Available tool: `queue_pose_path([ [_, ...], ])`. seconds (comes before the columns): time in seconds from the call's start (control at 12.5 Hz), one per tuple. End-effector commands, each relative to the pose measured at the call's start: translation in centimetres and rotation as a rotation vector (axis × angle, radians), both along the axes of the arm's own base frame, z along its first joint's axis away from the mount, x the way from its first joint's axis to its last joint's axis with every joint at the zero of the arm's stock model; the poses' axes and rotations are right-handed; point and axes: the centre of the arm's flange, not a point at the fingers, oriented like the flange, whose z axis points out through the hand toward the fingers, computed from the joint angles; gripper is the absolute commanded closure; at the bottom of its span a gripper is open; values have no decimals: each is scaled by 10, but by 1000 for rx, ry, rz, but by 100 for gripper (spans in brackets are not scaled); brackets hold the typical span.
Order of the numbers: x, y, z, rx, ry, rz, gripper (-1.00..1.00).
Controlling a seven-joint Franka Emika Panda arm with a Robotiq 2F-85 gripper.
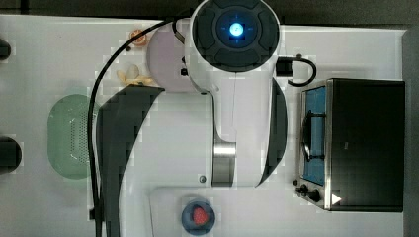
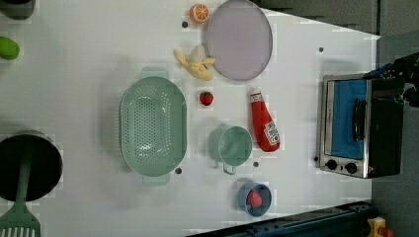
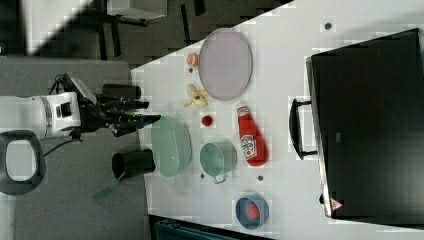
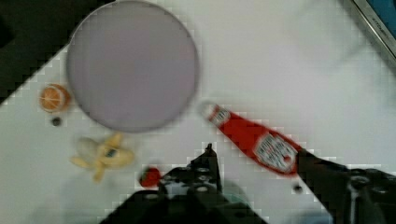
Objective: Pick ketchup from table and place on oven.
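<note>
Ketchup (image 2: 264,126) flat on white table (image 2: 74,98).

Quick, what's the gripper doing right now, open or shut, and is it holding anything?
Gripper: open and holding nothing; the ketchup bottle lies untouched on the table.

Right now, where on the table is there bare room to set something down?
Free patches on the table in the left view: the wide stretch above and left of the green colander, and the strip between the ketchup and the oven. It is crowded around the banana, strawberry, green cup and purple plate.
</note>
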Motion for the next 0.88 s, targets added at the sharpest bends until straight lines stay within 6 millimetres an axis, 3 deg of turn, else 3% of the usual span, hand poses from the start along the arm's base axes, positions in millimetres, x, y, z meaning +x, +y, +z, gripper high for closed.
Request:
queue_pose_path([
  [0.08, -150, -5, 84, 27, -4, -155, -60],
  [0.24, -149, -3, 76, 25, 8, -152, -99],
  [0.4, -146, 0, 50, 20, 61, -138, -100],
  [0.64, -134, 2, -11, 22, 116, -22, -100],
  [0.88, -119, 1, -84, 30, 130, 107, -100],
])
